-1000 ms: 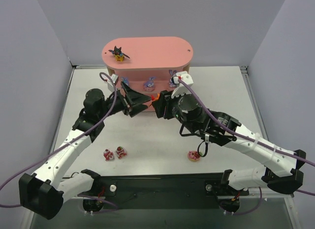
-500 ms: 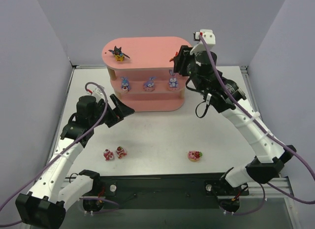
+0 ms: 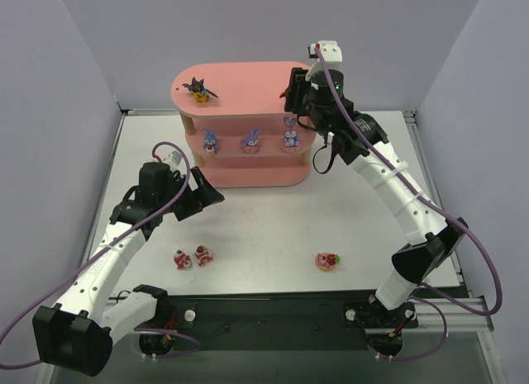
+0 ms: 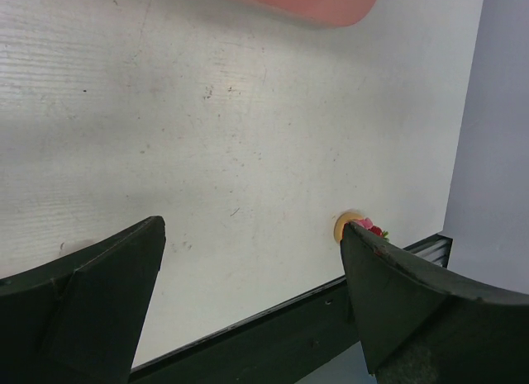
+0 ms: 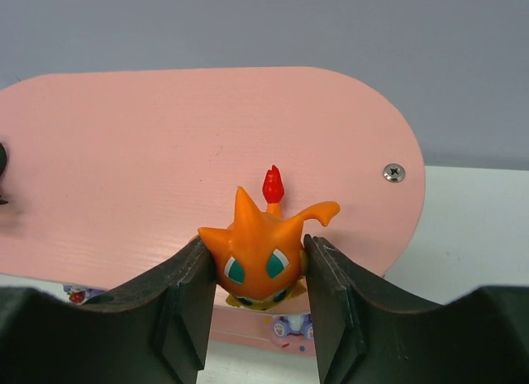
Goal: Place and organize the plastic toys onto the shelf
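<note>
We see our left gripper (image 4: 252,227) with two black fingers (image 4: 91,293) spread far apart, white table (image 4: 231,136) below, a red-and-white toy (image 4: 357,225) peeking by one finger, pink shelf (image 4: 314,0) up top

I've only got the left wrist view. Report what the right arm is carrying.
Observer: The right end effector is shut on the orange toy, over the right end of the shelf's top board.
Operator: Tell me what else sits on that board.
Observer: Only the bat, near its left end.
Operator: Count the toys on the table.
Observer: Three red-and-white toys: one beside another at left, a third at right.
</note>
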You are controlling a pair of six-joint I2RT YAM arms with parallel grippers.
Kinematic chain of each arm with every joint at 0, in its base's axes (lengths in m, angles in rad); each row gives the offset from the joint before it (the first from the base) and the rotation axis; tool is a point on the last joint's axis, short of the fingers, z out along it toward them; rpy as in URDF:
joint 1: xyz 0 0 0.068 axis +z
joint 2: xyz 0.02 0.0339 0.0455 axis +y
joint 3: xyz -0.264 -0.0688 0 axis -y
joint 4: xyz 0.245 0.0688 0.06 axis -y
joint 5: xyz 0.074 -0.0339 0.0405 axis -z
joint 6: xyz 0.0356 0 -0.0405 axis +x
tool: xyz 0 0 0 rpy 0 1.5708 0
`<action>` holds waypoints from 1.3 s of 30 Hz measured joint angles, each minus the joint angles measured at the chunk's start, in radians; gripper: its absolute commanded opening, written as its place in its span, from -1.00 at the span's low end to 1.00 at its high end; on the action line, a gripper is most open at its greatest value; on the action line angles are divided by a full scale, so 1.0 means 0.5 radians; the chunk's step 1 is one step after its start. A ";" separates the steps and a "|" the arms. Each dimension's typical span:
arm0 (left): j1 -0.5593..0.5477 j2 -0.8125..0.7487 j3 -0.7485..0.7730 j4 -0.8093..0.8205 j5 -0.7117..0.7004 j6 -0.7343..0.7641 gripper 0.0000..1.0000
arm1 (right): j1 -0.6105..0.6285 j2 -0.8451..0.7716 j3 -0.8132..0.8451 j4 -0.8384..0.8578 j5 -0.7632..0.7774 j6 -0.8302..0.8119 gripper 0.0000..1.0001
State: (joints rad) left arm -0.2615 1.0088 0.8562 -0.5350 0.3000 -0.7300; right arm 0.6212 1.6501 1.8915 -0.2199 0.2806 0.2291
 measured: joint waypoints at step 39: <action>0.072 0.047 -0.014 -0.037 0.007 0.037 0.94 | 0.050 0.098 -0.262 0.459 0.138 -0.310 0.22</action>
State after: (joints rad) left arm -0.2253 1.0321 0.8490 -0.5533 0.3035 -0.7116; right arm 0.6460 1.6993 1.7607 0.0093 0.3496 0.0742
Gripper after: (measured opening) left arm 0.971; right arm 0.701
